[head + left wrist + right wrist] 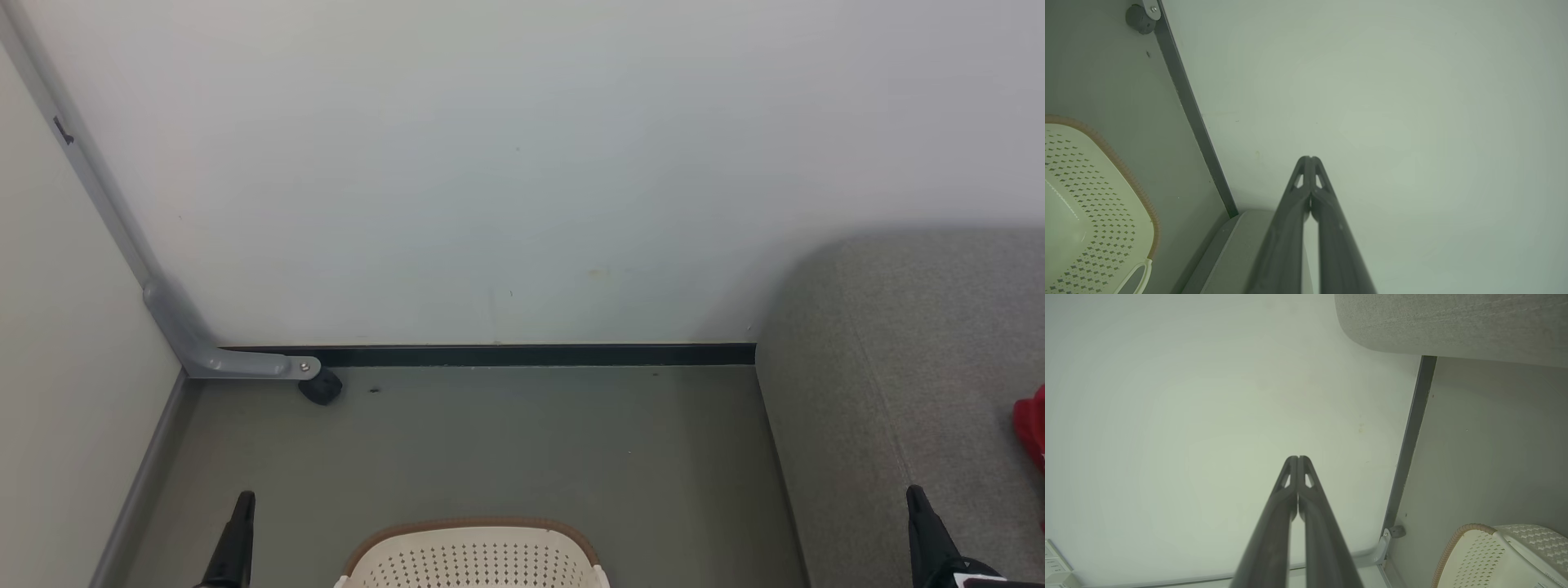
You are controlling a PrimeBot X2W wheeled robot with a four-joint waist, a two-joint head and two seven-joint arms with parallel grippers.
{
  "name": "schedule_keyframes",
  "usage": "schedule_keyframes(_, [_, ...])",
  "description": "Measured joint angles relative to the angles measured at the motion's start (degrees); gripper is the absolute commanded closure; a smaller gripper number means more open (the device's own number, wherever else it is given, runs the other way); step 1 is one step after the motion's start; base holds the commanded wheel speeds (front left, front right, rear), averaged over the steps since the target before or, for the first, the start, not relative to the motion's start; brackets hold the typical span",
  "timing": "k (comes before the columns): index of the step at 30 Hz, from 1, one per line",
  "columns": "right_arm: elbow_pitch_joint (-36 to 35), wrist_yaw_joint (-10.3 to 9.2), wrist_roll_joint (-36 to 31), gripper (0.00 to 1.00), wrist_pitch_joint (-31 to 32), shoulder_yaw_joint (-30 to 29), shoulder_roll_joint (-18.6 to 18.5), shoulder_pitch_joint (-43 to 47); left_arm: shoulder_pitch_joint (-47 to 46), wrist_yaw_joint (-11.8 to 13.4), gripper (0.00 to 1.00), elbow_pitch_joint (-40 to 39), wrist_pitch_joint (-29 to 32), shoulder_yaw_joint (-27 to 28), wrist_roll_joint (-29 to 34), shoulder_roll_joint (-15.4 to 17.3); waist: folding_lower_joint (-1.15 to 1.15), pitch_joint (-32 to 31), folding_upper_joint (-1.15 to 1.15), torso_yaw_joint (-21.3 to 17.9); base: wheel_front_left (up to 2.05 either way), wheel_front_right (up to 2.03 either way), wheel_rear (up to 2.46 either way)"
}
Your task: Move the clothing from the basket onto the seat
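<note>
The cream-white basket with its brown rim stands on the floor at the bottom centre of the head view; its inside is out of sight there. The basket and the basket also edge into both wrist views, with grey fabric visible. The grey seat fills the right side, and a bit of red clothing lies on it at the far right edge. My left gripper is shut, left of the basket. My right gripper is shut above the seat's front. Both pairs of fingertips meet with nothing between them.
A pale wall with a dark baseboard runs behind. A grey metal bracket with a black caster stands at the left corner. Grey floor lies between basket and wall. A socket strip corner shows low left.
</note>
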Motion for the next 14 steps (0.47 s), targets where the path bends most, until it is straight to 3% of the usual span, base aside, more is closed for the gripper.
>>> schedule_keyframes(14, [0.0,-0.01,0.0,1.0,0.0,0.0,0.0,0.0,0.0,0.0,1.0,0.0,0.0,0.0,0.0,0.0,0.0,0.0,0.0,0.0,0.0,0.0,0.0])
